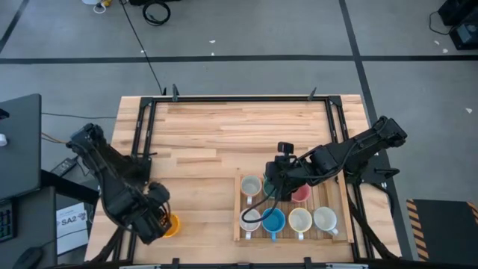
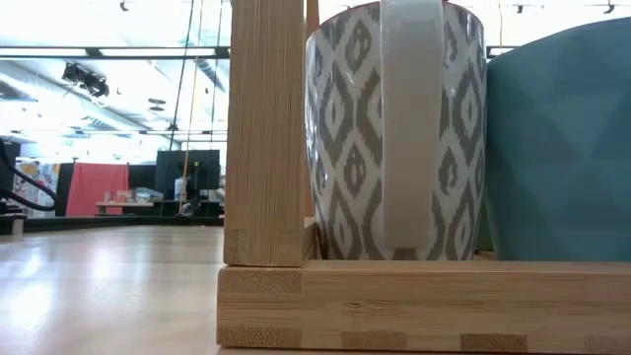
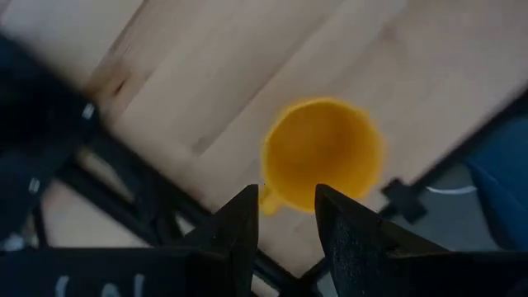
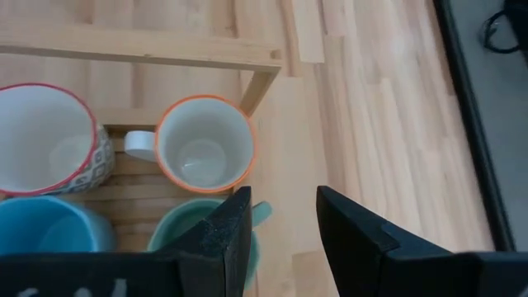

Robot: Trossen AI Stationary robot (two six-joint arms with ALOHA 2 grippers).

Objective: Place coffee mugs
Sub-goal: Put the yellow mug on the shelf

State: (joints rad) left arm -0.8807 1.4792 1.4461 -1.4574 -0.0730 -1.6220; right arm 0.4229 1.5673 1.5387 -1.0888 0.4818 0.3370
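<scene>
We're over the table, and the left gripper [image 1: 166,217] hangs at the near left edge, directly above the orange mug [image 1: 171,225]. From the left wrist view we look straight down into that orange mug [image 3: 323,154]; it stands upright on the bare wood, its handle poking out toward the fingers [image 3: 238,227]. The left claw's jaws stand apart with a gap between them and nothing in it; the mug sits below and just ahead of the tips, apart from them.

Across the table, the right gripper [image 1: 278,181] hovers over the far row of the wooden tray [image 1: 293,237]. Its jaws are parted too, with nothing clamped between them. Past the right fingers [image 4: 232,227] we see a cream mug with an orange rim [image 4: 204,153] just ahead of the tips, a green mug [image 4: 200,233] right under the claw and partly hidden by it, a white mug with a red rim [image 4: 47,140] off to the side, and a blue mug [image 4: 45,224] beside the green one.

From above, the tray's near row holds a patterned mug [image 1: 250,220], the blue one, and two cream mugs [image 1: 312,220]; the pink mug [image 1: 301,194] sits in the far row beside the right arm.

At table height, the patterned mug [image 2: 396,128] fills the view, handle facing us.
</scene>
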